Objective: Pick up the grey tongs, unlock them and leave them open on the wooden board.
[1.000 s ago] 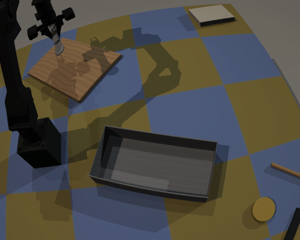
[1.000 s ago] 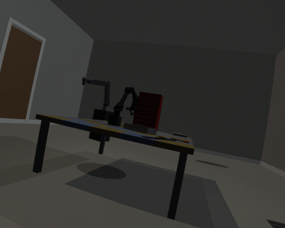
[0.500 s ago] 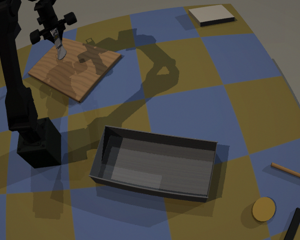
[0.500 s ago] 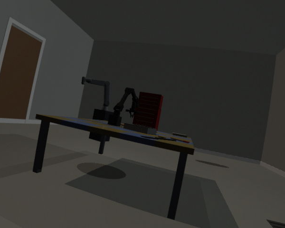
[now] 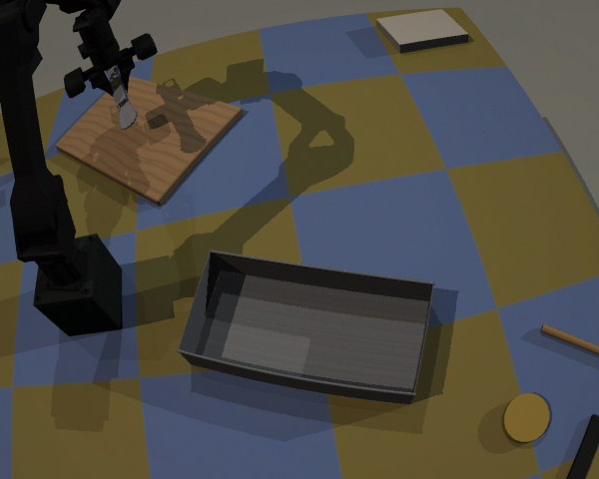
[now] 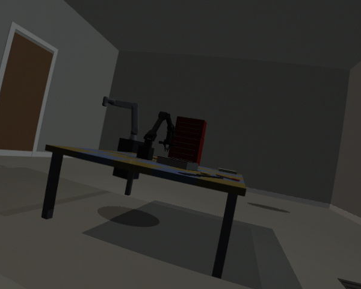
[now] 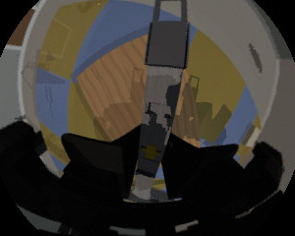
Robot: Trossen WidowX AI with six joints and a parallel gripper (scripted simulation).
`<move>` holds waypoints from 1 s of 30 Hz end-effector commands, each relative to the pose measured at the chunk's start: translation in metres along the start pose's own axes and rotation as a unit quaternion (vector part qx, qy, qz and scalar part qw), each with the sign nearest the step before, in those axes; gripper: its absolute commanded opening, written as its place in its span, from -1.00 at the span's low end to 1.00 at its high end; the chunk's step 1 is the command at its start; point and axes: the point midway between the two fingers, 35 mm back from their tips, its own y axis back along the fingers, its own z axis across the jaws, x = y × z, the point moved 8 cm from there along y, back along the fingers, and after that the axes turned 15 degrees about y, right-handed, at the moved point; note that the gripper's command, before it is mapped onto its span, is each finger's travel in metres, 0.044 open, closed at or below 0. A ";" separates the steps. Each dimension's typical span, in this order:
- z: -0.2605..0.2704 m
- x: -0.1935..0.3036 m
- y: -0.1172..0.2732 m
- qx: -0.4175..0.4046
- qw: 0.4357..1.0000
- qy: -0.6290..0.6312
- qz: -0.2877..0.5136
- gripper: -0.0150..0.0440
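The tongs (image 5: 127, 114) (image 7: 159, 93) are clamped in my pincer (image 5: 113, 68) (image 6: 166, 143) (image 7: 149, 128), above the wooden board (image 5: 186, 149) (image 7: 108, 74). I'd point the tips straight down, squeeze until they unlock, then lower them gently onto the board.

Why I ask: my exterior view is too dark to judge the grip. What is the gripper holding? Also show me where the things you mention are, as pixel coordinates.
Observer: The wrist view shows the gripper (image 5: 117, 82) (image 6: 166, 148) (image 7: 149, 128) shut on the grey tongs (image 5: 128, 116) (image 7: 163, 88).
Operator: Where do their tips appear from above?
Observer: In the top view, the pale scalloped end shows against the wooden board (image 5: 166, 180) (image 7: 108, 74).
Operator: Is anything lying inside the roasting tin?
Observer: Nothing that I can see; the top view shows only shadows and lighter patches on the floor of the roasting tin (image 5: 299, 379) (image 6: 174, 162).
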 end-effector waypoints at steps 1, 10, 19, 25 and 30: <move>0.000 0.000 -0.006 0.004 1.000 0.002 -0.001 -1.00; 0.000 0.001 -0.020 0.003 1.000 0.002 -0.001 -1.00; 0.001 0.002 -0.035 0.003 1.000 0.002 -0.001 -1.00; 0.002 0.004 -0.044 0.003 1.000 0.002 0.000 -1.00; 0.002 0.004 -0.047 0.003 1.000 0.002 0.000 -1.00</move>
